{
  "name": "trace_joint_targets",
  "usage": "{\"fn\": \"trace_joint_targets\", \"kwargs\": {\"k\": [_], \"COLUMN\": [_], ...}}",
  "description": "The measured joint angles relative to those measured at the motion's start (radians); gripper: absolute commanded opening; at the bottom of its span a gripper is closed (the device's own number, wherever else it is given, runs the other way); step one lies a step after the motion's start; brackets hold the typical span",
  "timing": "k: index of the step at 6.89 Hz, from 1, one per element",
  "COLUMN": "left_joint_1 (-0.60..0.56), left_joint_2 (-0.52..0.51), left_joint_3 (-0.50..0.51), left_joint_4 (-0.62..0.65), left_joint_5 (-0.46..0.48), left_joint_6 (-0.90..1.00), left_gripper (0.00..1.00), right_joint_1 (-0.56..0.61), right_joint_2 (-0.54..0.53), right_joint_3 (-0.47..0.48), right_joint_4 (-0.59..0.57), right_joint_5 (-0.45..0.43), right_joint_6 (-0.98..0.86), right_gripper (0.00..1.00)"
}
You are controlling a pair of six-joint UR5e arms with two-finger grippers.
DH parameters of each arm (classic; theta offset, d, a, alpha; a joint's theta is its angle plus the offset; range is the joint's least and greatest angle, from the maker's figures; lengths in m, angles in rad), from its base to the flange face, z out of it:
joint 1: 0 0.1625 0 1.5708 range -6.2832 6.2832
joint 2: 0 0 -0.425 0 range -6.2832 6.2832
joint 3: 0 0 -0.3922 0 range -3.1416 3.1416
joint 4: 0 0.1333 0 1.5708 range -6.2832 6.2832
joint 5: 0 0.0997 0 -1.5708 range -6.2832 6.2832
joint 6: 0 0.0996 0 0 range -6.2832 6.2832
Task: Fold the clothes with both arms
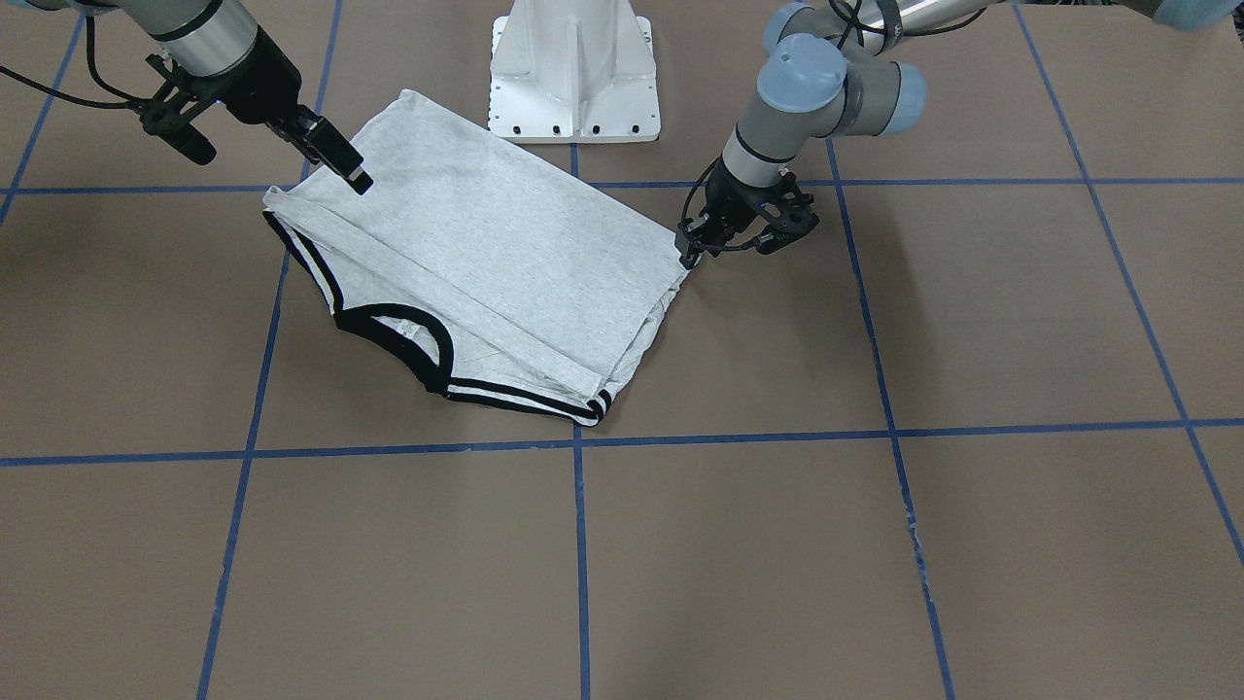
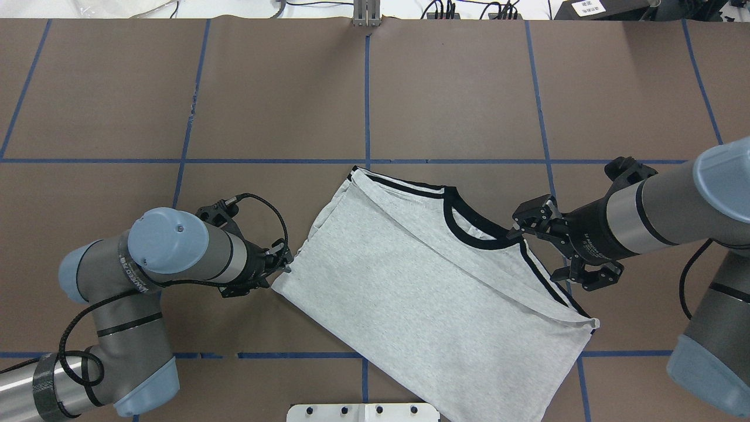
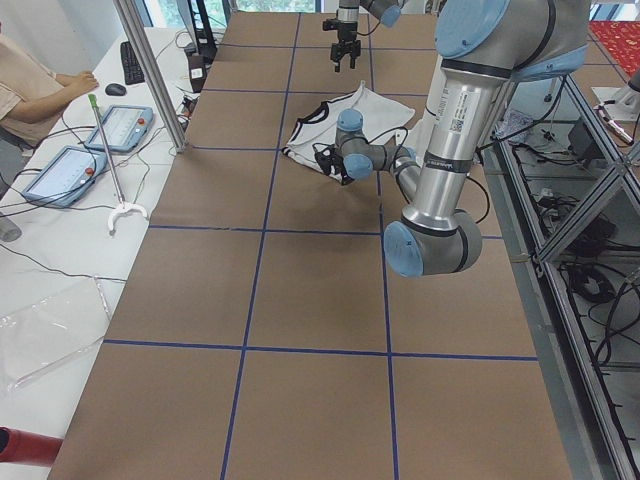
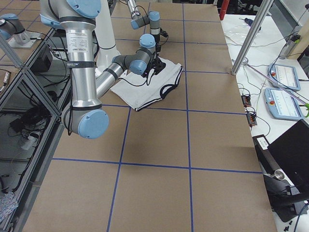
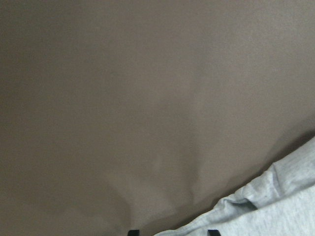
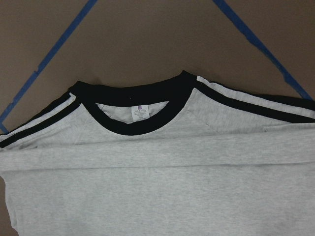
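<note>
The grey T-shirt (image 1: 486, 253) lies flat on the brown table, folded narrow, plain side up. Its black collar (image 2: 469, 225) and black shoulder stripes (image 6: 256, 105) show; the cartoon print is hidden. My left gripper (image 2: 286, 265) is low at the shirt's corner on the robot's left. In the left wrist view its two tips (image 5: 172, 232) stand apart with the cloth edge (image 5: 266, 201) just ahead. My right gripper (image 1: 335, 156) hovers above the shirt's other end, near the collar, with nothing in it, and looks open. The right wrist view shows the collar (image 6: 133, 98) from above.
The white pedestal (image 1: 573, 68) stands at the robot's side of the table, just behind the shirt. Blue tape lines (image 1: 579, 544) cross the brown table. An operator (image 3: 30, 95) and tablets (image 3: 120, 125) are at a side desk, with a steel post (image 3: 150, 75).
</note>
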Motion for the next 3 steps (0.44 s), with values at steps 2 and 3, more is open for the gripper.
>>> {"fn": "trace_joint_targets", "kwargs": {"k": [2,3], "left_joint_1": [0.017,0.031], "left_joint_2": [0.001,0.001], "left_joint_3": [0.001,0.001], "left_joint_4": [0.0,0.0], "left_joint_5": [0.001,0.001], "left_joint_6": [-0.042,-0.057], "left_gripper": [0.54,0.24], "right_joint_1": [0.001,0.002], "right_joint_2": [0.012,0.014], "right_joint_3": [-0.006,-0.006], "right_joint_4": [0.0,0.0], "right_joint_5": [0.0,0.0], "right_joint_6": [0.001,0.001], "right_gripper": [1.0,1.0]}}
